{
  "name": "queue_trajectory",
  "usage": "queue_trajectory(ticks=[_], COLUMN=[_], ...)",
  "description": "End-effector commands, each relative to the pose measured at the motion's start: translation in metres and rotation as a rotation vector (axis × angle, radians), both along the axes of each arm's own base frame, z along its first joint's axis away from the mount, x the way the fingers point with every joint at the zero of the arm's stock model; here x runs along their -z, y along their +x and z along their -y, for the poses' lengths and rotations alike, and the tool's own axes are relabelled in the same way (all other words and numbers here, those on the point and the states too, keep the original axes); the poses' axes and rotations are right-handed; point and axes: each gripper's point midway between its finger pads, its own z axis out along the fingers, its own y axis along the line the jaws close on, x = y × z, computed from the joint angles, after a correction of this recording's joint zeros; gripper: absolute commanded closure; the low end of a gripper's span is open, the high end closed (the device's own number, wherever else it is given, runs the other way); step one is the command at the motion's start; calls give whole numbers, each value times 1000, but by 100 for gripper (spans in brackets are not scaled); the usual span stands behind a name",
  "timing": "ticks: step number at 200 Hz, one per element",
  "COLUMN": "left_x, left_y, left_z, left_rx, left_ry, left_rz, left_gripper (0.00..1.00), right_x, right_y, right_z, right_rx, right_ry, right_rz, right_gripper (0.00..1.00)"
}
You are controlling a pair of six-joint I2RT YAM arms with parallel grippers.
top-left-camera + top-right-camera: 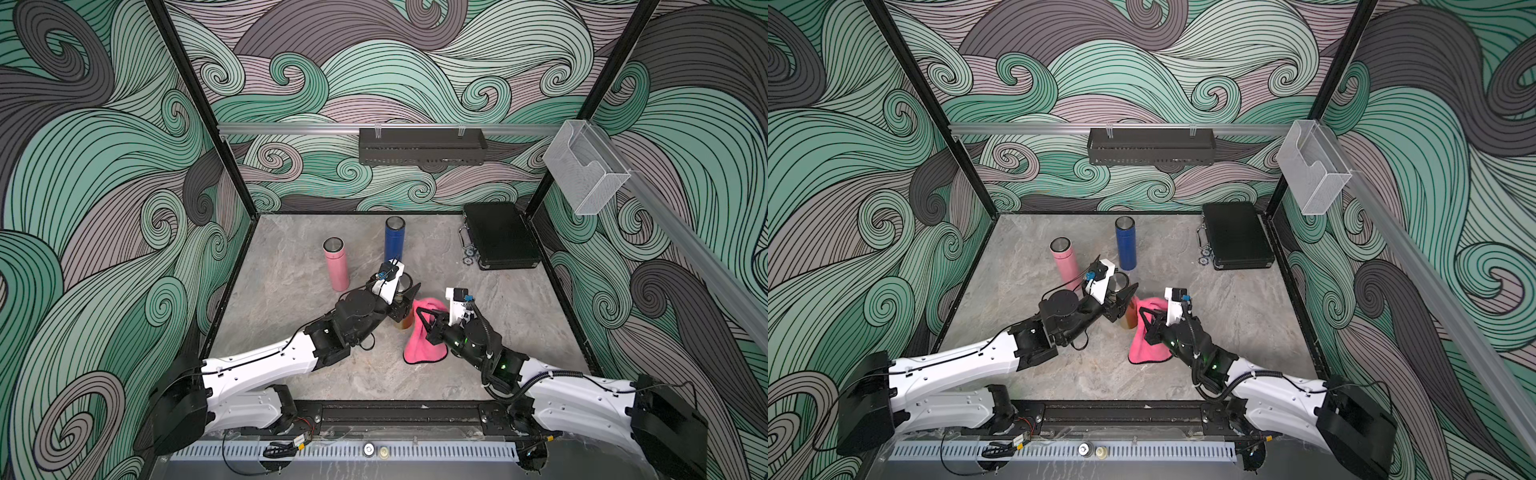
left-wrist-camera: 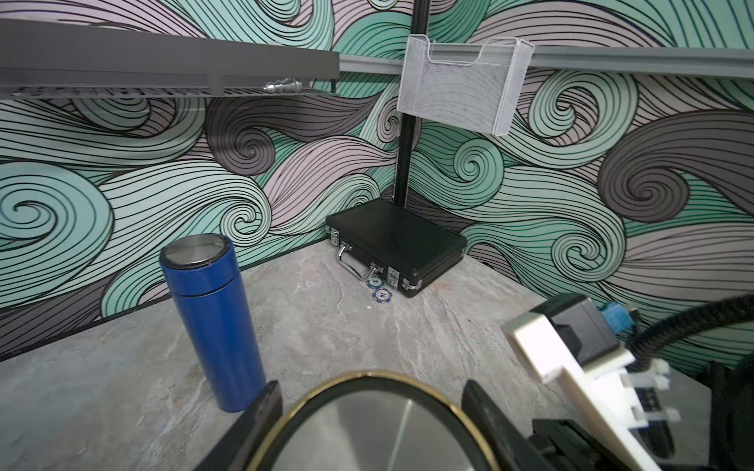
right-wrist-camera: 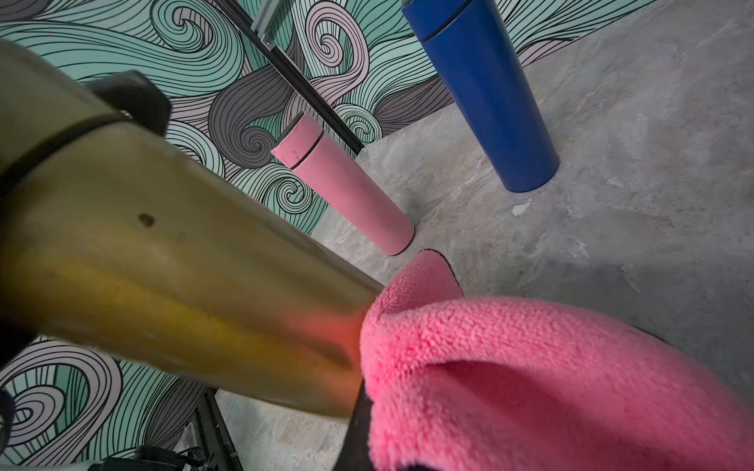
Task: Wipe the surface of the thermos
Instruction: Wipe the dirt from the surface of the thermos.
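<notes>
**Wiping under way, with the cloth at the thermos's lower end**

Both top views show the gold thermos (image 1: pixel 406 319) near the middle of the desk (image 1: pixel 415 386), a little toward its near edge. The left jaws pinch it just below the lid. The right jaws are pressed together on a pink cloth (image 1: pixel 424 338). The cloth's upper fold touches the thermos's lower body on the side facing the right arm, and the rest hangs down to the desk. A pink thermos (image 1: pixel 336 266) and a blue thermos (image 1: pixel 394 243) stand apart toward the far edge. A black case (image 1: pixel 500 241) lies in the far right corner.

The left wrist view looks down on the steel lid (image 2: pixel 379 428), with a black jaw against each side.

In the right wrist view the cloth (image 3: pixel 530 367) covers only the bottom end of the gold body (image 3: pixel 163 265). The long stretch up to the lid band is bare and carries a small dark spot (image 3: pixel 146 220). Whether the base rests on the desk cannot be told.

Judging from this, the wipe has reached only the lower end. The upper body, the lid and the side away from the cloth look left to do.
</notes>
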Motion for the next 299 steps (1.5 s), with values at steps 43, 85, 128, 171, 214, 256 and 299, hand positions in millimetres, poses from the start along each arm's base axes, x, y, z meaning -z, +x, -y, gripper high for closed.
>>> queue_trajectory(ticks=[43, 85, 128, 171, 214, 256, 299], left_x=[-51, -56, -60, -67, -68, -70, -70], left_y=[12, 12, 17, 22, 27, 31, 30], left_z=[-39, -37, -37, -39, -45, -64, -60], left_rx=[-327, -330, -372, -414, -481, -631, -630], left_ry=[-190, -144, -166, -194, -203, -289, -319], left_rz=[-75, -83, -106, -120, -110, -173, -238], left_gripper=[100, 100, 100, 100, 100, 100, 100], right_x=[-115, -52, -55, -131, -88, -52, -107], right_y=[-4, 8, 7, -18, -11, -6, -12], right_z=[-9, -9, -8, 3, 16, 28, 18], right_rx=[-12, 48, 47, -6, 68, 132, 69], right_ry=[136, 90, 91, 160, 135, 89, 115], right_rz=[218, 117, 126, 268, 213, 164, 265], right_gripper=[100, 100, 100, 100, 100, 100, 100])
